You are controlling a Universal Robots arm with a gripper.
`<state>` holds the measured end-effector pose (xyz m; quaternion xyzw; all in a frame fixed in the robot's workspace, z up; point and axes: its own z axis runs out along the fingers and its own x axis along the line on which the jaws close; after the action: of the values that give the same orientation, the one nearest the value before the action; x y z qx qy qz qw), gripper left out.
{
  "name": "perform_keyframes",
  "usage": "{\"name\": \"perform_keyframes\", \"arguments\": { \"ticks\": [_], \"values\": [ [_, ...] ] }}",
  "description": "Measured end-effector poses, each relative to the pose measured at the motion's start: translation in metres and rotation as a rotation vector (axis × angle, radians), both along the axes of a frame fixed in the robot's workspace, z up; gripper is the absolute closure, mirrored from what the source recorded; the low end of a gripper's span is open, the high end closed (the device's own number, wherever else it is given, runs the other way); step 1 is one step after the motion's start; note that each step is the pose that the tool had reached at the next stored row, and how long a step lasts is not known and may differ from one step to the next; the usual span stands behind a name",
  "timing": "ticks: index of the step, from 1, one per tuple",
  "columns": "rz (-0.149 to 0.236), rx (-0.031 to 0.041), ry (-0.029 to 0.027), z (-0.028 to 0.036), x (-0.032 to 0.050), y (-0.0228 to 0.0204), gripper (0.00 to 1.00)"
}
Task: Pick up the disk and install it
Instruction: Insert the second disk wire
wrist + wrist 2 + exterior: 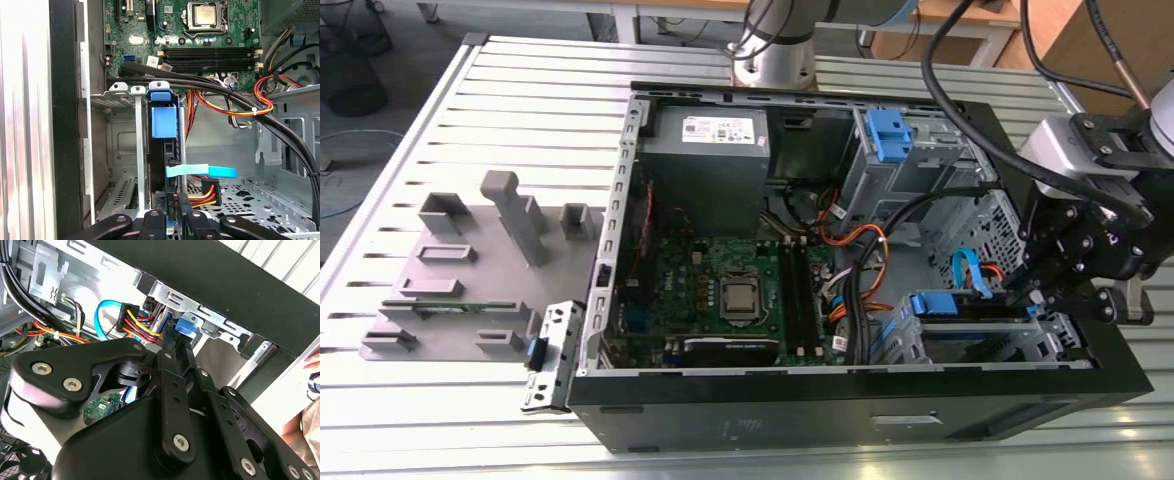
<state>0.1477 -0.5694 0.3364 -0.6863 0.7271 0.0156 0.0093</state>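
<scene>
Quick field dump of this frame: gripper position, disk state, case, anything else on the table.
gripper: down inside the open computer case, at the drive cage on the exterior view's right
disk: standing on edge in the cage slot, blue handle tab showing, directly beyond the gripper in the first wrist view
cables: blue data cable and red-yellow power plug beside the disk
motherboard: exposed, CPU socket visible
table: grey fixture block on the exterior view's left of the case
</scene>
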Motion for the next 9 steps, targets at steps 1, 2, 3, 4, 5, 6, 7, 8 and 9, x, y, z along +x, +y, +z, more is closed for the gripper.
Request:
{"name": "perform_keyframes", "arguments": {
  "ticks": [1, 2, 3, 4, 5, 6, 7, 8, 9],
  "values": [
    [0.0, -0.0003, 0.0, -0.0003, 0.0, 0.0, 0.76],
    [0.0, -0.0003, 0.0, -0.0007, 0.0, 0.0, 0.76],
    [0.0, -0.0004, 0.0, -0.0009, -0.0001, 0.0, 0.76],
    [0.0, -0.0006, -0.0001, -0.001, -0.0001, 0.0, 0.76],
    [0.0, -0.0006, -0.0001, -0.0011, -0.0001, 0.0, 0.76],
    [0.0, -0.0005, -0.0001, -0.0012, -0.0001, -0.0001, 0.76],
    [0.0, -0.0004, 0.0, -0.0012, -0.0001, 0.0, 0.76],
    [0.0, -0.0004, 0.0, -0.0012, -0.0001, 0.0, 0.76],
    [0.0, -0.0005, 0.0, -0.0013, -0.0001, 0.0, 0.76]
  ]
}}
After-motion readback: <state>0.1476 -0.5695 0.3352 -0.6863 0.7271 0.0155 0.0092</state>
